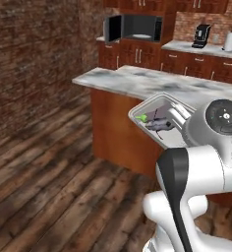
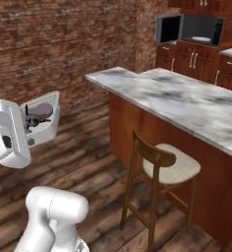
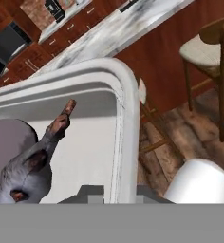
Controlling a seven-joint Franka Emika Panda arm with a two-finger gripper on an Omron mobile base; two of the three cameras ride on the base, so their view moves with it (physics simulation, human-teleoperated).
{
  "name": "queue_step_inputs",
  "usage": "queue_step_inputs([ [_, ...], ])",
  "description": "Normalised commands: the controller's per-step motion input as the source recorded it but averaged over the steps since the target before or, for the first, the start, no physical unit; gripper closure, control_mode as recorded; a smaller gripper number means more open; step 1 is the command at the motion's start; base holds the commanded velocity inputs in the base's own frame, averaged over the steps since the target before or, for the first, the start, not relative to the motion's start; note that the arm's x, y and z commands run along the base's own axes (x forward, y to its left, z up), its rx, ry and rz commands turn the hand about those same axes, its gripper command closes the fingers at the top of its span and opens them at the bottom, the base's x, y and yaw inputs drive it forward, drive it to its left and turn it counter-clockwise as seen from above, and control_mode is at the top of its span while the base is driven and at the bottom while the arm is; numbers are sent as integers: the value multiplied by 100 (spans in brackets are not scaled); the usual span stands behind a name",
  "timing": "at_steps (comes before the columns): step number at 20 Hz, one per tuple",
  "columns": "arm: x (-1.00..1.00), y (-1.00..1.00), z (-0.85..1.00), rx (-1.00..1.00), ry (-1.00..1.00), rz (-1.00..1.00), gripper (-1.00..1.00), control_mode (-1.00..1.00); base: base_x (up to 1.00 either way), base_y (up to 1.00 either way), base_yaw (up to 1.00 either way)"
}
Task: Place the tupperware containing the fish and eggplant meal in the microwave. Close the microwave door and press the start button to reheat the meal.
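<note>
A long marble-topped island (image 2: 187, 101) is standing between the robot and the far wall, with a wooden stool (image 2: 162, 172) tucked against its near side and open plank floor (image 1: 44, 182) lying to the left of it along the brick wall (image 1: 34, 54). At the back, the microwave (image 1: 140, 27) is sitting above the cabinets with the microwave door (image 1: 113, 28) swung wide open to the left, and a white plate is showing inside its dark cavity; a coffee machine (image 1: 201, 36) and a paper towel roll (image 1: 229, 41) are sitting on the counter to its right. The arm is holding the tupperware (image 1: 155, 110) up in the air, well short of the island's near edge and tilted. The gripper (image 3: 111, 192) is pinching the tray's rim between its fingers. The fish and eggplant meal (image 3: 31, 159) is lying inside the tray.
</note>
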Motion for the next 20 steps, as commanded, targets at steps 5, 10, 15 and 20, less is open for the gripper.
queue_step_inputs([
  [5,0,0,0,0,0,0,100,100,95,97,-29],
  [10,0,0,0,0,0,0,100,100,85,100,-26],
  [15,0,0,0,0,0,0,100,100,81,100,-25],
  [20,0,0,0,0,0,0,100,100,86,100,-26],
])
